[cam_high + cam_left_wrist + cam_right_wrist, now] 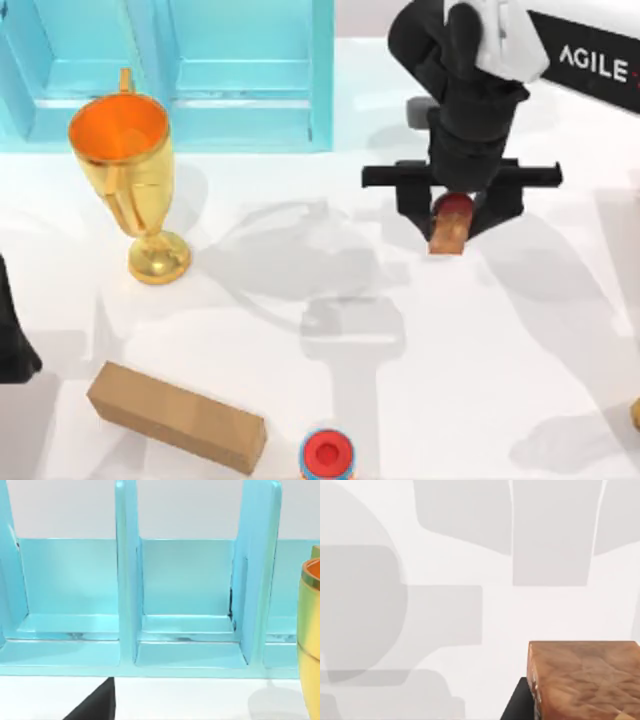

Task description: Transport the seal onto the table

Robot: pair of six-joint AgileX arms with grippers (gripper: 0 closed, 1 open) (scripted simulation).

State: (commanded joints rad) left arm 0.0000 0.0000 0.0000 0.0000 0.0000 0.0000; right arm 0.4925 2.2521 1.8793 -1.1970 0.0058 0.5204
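Two fingers of the right gripper (452, 222) clamped the seal (450, 228), upper right of centre in the top view, over the white bench (420, 400). Its brown body (585, 680) showed in the right wrist view. Left arm sat at the left edge; its fingers' state could not be told. Trophy (130, 180), cabinet (170, 70), cardboard box (178, 415) stood apart.
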